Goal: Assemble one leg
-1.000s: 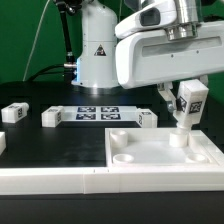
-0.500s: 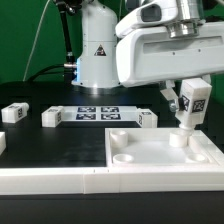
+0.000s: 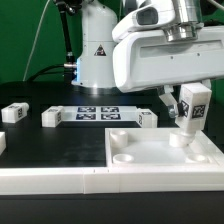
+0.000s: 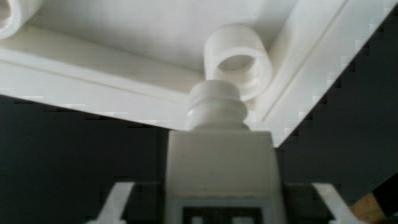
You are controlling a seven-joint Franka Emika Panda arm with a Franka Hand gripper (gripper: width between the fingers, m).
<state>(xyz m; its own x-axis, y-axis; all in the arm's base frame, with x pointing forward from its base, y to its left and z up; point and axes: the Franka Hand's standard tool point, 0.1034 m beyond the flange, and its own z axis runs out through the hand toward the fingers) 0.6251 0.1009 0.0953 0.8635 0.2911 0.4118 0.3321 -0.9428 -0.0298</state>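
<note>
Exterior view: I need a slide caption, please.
Gripper holds the leg upright at a corner of the white panel.

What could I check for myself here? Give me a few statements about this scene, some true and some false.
1. The gripper grips the leg at a corner socket of the white panel. True.
2. The panel is black. False: it is white, and the table under it is black.
3. Spare legs lie loose on the table. True.
4. The tagged board rests on top of the panel. False: the marker board lies flat on the table, beyond the panel.
</note>
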